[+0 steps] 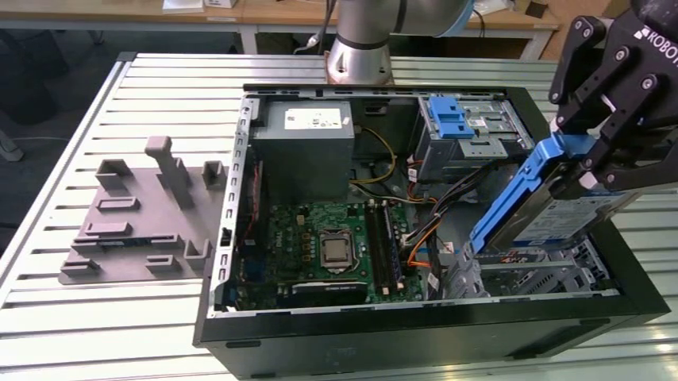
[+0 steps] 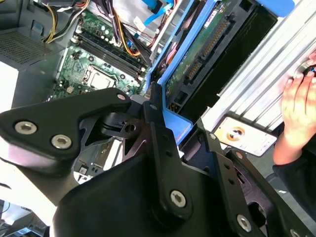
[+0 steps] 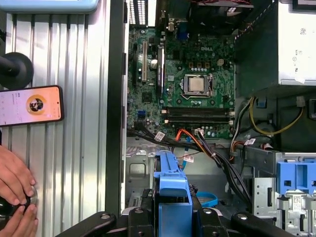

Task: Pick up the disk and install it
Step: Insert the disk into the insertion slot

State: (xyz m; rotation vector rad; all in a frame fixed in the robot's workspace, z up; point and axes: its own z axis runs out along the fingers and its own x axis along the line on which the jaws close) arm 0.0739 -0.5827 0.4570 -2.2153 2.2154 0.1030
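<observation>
The disk (image 1: 553, 213), silver with a white-and-blue label and blue side rails, hangs tilted, its lower end pointing down into the open computer case (image 1: 424, 321). My gripper (image 1: 606, 163) is shut on its upper end at the exterior view's right. The disk's lower end hovers just above the metal drive bay (image 1: 529, 276) in the case's near right corner. The second wrist view shows the disk's green circuit-board underside (image 2: 197, 59) and a blue rail (image 2: 174, 121) between my black fingers. In the first wrist view the disk's blue rail (image 3: 172, 190) juts out from my gripper (image 3: 173, 219).
Inside the case lie the motherboard (image 1: 329, 246), a grey power supply box (image 1: 307, 143) and a drive cage with a blue latch (image 1: 466, 127), with cables between them. A grey slotted tray (image 1: 138, 214) sits on the table. A person's hands (image 3: 15, 185) and a phone (image 3: 29, 105) are beside the case.
</observation>
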